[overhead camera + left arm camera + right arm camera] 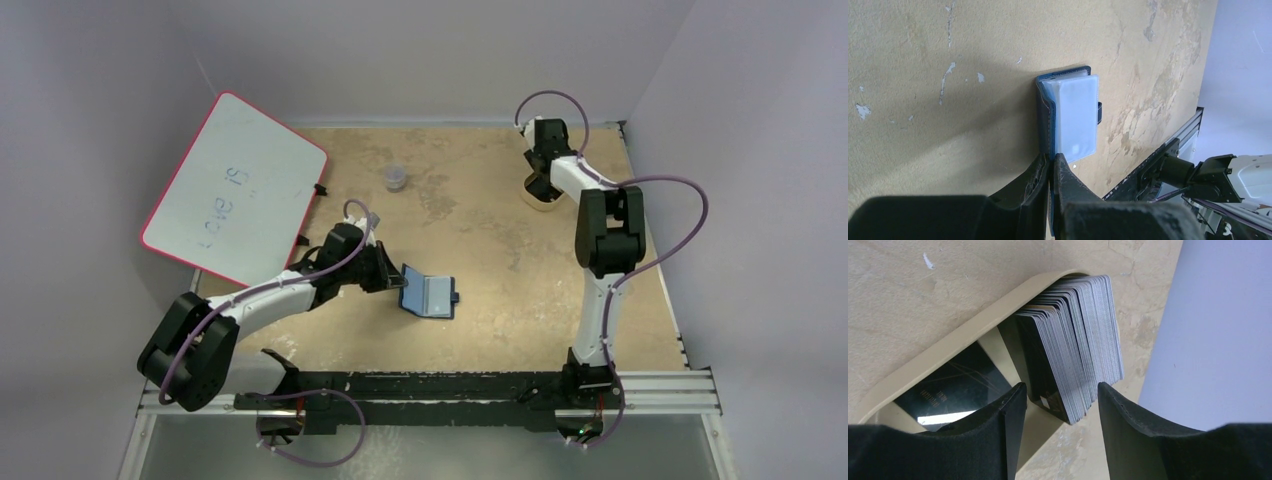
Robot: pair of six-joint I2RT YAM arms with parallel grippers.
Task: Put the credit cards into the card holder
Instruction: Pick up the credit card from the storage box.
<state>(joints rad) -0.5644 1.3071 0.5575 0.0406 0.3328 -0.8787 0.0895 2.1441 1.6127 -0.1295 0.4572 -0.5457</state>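
Note:
The navy card holder (428, 293) lies open on the table in front of the left arm. My left gripper (392, 278) is shut on the edge of its left cover. In the left wrist view the fingers (1040, 175) pinch the navy cover (1044, 115), and a pale inner sleeve (1075, 117) lies to the right. At the back right, my right gripper (541, 178) hangs open over the tan tray (545, 203). There, a stack of credit cards (1073, 350) stands on edge in the tray (948, 347), just beyond the open gripper (1060, 386). One dark card (955, 385) lies flat inside.
A pink-edged whiteboard (235, 190) leans at the back left. A small clear cup (396, 178) stands at the back middle. Grey walls close the table on three sides, and a metal rail (430, 385) runs along the near edge.

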